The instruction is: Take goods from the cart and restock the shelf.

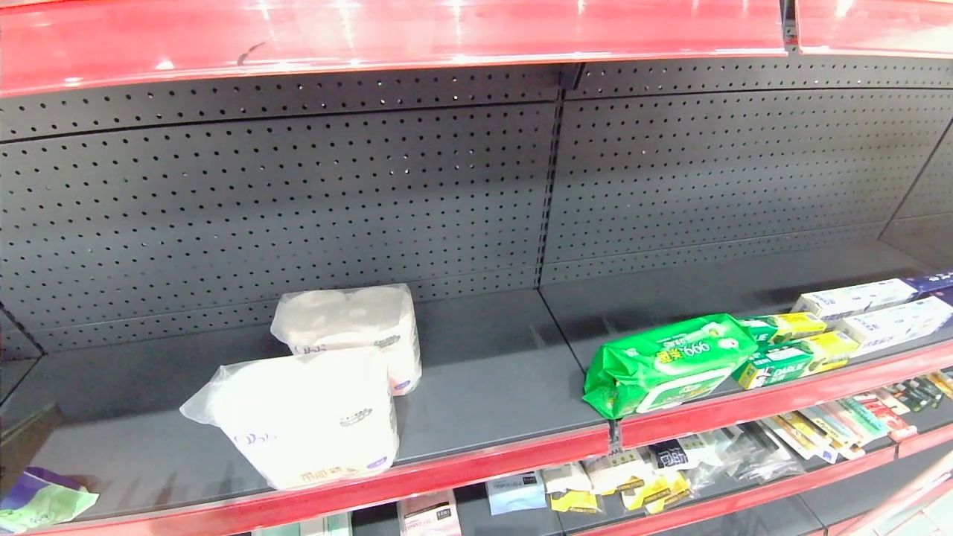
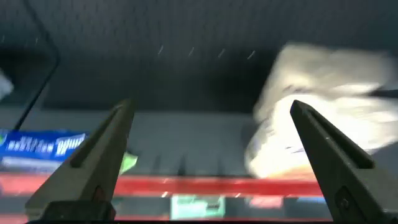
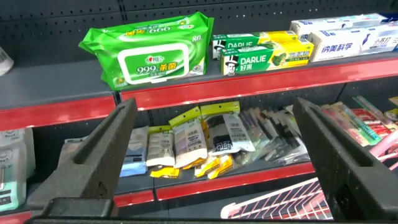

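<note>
Head view: on the shelf [image 1: 491, 387] I see two white tissue packs [image 1: 305, 417] well left of the green wet wipes pack [image 1: 666, 361]; toothpaste boxes [image 1: 797, 346] touch its right side. Left wrist view: my left end effector [image 2: 209, 106] is released and empty, facing the tissue packs [image 2: 323, 106]. Right wrist view: my right end effector [image 3: 214, 102] is released and empty, facing the wet wipes pack [image 3: 149, 53]; the pink wire cart [image 3: 280, 202] sits nearer.

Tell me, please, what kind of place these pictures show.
Most likely a shop aisle, perhaps a supermarket: a long red-edged shelf with a perforated back panel holds packaged goods, such as a green wipes pack and green-and-yellow boxes.
</note>
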Tool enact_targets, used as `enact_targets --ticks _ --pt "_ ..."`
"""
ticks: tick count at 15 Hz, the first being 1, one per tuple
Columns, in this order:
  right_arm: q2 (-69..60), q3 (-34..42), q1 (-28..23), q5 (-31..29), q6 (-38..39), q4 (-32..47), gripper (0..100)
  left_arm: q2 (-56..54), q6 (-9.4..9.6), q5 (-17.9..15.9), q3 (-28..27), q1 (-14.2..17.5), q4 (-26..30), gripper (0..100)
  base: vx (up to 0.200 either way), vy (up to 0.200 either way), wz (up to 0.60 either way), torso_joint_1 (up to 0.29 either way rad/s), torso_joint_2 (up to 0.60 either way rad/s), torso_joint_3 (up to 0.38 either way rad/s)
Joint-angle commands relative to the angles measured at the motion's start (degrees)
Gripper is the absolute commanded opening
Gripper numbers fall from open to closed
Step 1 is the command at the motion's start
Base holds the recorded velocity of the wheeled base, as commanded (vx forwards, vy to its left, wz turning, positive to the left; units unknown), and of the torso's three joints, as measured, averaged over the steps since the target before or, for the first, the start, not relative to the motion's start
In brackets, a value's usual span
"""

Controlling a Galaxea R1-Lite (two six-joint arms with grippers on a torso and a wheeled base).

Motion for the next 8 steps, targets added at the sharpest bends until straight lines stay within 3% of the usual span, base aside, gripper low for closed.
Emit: enact_targets --ticks 1,5,8 --pt "0.09 0.05 0.04 0.02 -0.01 -0.01 100 11.52 0.20 0.36 0.71 1.60 -0.36 100 0.000 0.000 0.00 0.000 0.00 0.000" --pt "0.09 0.05 0.04 0.02 -0.01 -0.01 100 19.78 0.20 -0.08 0.98 1.60 -0.36 100 0.000 0.000 0.00 0.000 0.00 0.000" --pt "0.09 0.05 0.04 0.02 -0.01 -0.01 100 24.70 0.11 -4.12 0.98 1.60 -1.07 100 0.000 0.000 0.00 0.000 0.00 0.000"
